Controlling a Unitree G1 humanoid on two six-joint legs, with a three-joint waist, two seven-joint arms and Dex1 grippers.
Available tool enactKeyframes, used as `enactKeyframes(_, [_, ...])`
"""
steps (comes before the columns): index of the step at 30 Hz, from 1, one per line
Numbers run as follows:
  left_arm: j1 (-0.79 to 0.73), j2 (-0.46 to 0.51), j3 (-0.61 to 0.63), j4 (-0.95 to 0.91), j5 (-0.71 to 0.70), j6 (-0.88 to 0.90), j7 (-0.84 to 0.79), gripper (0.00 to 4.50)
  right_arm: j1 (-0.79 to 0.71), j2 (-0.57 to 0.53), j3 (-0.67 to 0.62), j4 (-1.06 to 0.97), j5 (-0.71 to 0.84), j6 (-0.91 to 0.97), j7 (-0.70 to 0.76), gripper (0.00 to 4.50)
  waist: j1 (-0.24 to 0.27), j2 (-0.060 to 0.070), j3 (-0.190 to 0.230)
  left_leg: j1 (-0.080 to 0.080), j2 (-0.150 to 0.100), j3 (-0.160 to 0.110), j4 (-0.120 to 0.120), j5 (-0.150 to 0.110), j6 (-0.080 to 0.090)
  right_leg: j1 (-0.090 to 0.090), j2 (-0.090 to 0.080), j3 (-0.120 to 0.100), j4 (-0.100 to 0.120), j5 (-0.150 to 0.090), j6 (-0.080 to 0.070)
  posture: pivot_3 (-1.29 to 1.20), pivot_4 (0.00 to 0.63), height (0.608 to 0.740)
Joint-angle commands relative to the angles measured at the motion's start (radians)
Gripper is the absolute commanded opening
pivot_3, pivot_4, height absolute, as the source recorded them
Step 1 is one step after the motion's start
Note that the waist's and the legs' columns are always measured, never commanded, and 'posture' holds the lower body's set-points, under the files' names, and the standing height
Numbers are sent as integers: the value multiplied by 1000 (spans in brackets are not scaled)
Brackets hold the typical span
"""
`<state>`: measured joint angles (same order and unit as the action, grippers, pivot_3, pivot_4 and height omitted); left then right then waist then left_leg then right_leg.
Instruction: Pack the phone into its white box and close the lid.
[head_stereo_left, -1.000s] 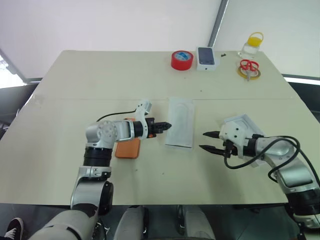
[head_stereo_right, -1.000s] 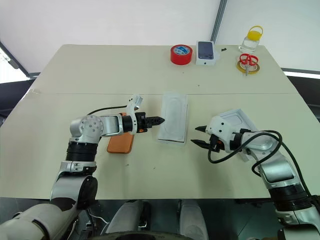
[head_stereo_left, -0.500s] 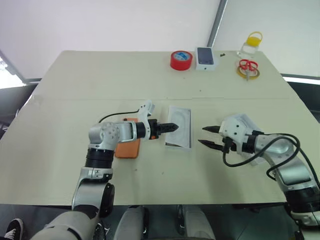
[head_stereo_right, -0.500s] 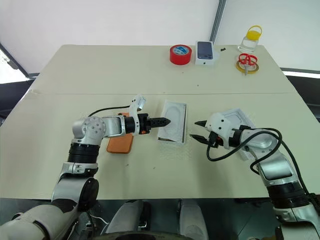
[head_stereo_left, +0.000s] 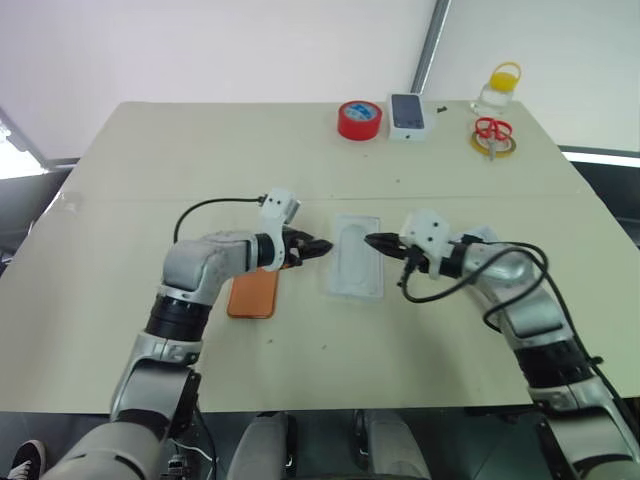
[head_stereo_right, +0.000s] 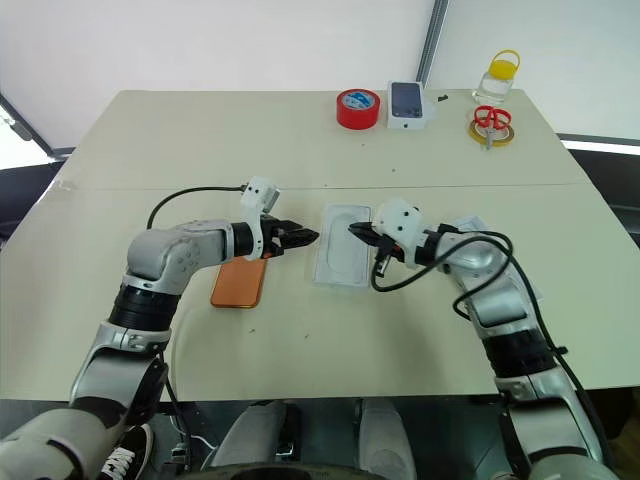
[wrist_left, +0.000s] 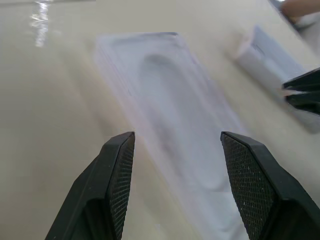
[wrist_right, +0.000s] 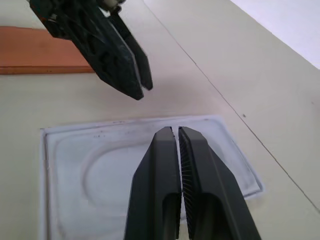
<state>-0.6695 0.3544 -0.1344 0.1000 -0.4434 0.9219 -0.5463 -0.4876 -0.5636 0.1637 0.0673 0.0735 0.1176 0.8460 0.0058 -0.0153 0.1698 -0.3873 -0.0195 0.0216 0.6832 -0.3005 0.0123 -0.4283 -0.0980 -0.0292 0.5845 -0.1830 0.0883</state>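
- Beige desk (head_stereo_left: 120, 330), white wall behind; far edge carries a red tape roll (head_stereo_left: 358, 119), a small dark-topped white box (head_stereo_left: 410, 116), scissors (head_stereo_left: 491, 133) and a yellow-capped jar (head_stereo_left: 499, 88).
- Phone (head_stereo_left: 253, 292): orange, flat on the desk, partly under the left arm, near the desk's middle. Not packed.
- Left gripper (head_stereo_left: 316, 246): jaws parted, holding nothing, tip just beside the box piece's left edge.
- White box piece with raised rim: oval recess, lying at the desk's middle between the two grippers.
- Right gripper (head_stereo_left: 372, 240): fingers pressed together, nothing visibly pinched, tip over the box piece's upper right part; contact with it cannot be told.
- White piece (head_stereo_left: 478, 236) behind the right forearm: mostly covered; box or lid cannot be told.
- Progress, as judged: early. Phone out, nothing closed; everything is left to do.
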Motion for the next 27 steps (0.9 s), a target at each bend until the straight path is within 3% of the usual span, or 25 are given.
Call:
enactKeyframes(1, [26, -4, 65, -38, -19, -86, -39, 2891, -72, 44, 60, 81, -103, -62, -61, 69, 0, 0, 0, -1, 0, 0, 0, 0, 0, -1, 0, 0, 0, 0, 0, 0, 150, 740])
enactKeyframes(5, [104, 51, 55, -60, 68, -270, -76, 2891, -108, 62, 126, 174, -203, -111, -91, 69, 2, 0, 0, -3, 0, 0, 0, 0, 0, -3, -1, 0, 0, 0, 0, 0, 150, 740])
enactKeyframes(8, [146, 65, 84, -85, 42, -261, -87, 2891, -110, 59, 168, 203, -252, -127, -82, 69, 2, 0, 0, -3, 0, 0, 0, 0, 0, -2, -1, 0, 0, 0, 0, 0, 150, 740])
enactKeyframes(20, [197, 47, 169, -134, -21, -203, -70, 2891, 10, -46, 216, 31, -159, -108, 250, 69, 0, 0, 0, -1, 0, 0, 1, 0, 1, 0, 0, -1, 1, 3, 4, 0, 150, 740])
enactKeyframes(27, [185, 43, 146, -114, -6, -211, -83, 2891, 39, -132, 202, 25, -167, -187, 313, 69, 8, 0, 0, -1, 0, -1, 1, -1, 1, 1, 0, -1, -1, 2, 3, 0, 150, 740])
